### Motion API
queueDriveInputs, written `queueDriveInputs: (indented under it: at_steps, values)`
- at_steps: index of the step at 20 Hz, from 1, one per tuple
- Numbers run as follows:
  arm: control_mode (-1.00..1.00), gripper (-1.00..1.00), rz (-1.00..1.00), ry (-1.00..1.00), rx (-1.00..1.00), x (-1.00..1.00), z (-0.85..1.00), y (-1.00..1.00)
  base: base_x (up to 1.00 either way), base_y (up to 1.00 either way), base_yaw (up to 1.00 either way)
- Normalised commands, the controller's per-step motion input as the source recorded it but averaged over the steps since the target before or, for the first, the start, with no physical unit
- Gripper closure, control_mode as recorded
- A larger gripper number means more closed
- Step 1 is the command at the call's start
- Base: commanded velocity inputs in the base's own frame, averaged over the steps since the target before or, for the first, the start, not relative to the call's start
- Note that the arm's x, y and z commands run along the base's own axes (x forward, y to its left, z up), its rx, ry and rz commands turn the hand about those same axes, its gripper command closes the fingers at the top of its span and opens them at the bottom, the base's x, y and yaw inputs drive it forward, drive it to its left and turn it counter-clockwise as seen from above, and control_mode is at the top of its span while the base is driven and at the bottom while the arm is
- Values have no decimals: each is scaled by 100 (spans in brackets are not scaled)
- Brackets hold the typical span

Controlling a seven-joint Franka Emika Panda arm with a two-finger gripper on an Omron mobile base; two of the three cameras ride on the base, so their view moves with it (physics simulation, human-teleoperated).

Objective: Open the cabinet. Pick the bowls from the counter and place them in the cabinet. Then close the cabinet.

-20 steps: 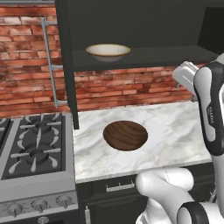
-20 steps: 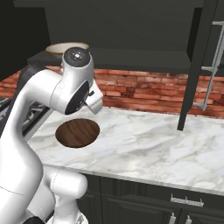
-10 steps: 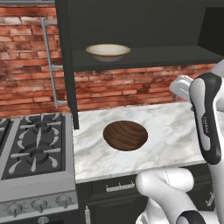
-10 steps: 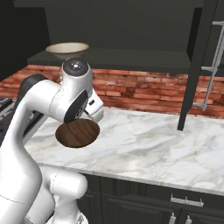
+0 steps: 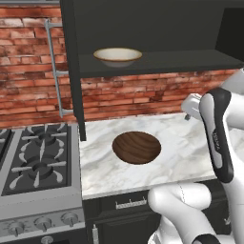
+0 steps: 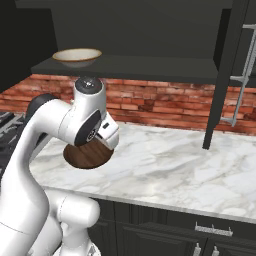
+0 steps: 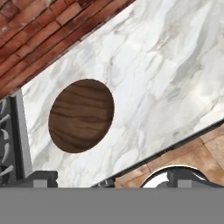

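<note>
Gripper (image 7: pixel 107 181) spread wide, empty — hanging above marble counter (image 7: pixel 166 78), aimed at wood-grain bowl (image 7: pixel 81 115); cream bowl (image 5: pixel 117 56) already shelved in open cabinet (image 5: pixel 157 62).

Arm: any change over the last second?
The arm's hand end has dropped from cabinet height toward the counter; jaws open, holding nothing. Unchanged: cream bowl on the cabinet shelf, dark brown bowl on the counter, doors open.

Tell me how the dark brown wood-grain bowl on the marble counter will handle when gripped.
The dark brown wood-grain bowl looks rigid, so it probably won't flex. Its wide, shallow shape likely resists tipping. Its smooth rim may slip, and on the polished white-grey marble counter it could slide if nudged.
</note>
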Motion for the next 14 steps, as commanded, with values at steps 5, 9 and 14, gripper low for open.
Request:
queueDriveInputs:
  at_steps: [5, 9, 14]
  values:
    - [-100, -100, 5, 5, -3, 0, -39, 0, 0, 0, 0]
    - [-100, -100, 6, 6, -1, 0, -41, 0, 0, 0, 0]
    - [-100, -100, 7, 7, 0, 0, -35, 0, 0, 0, 0]
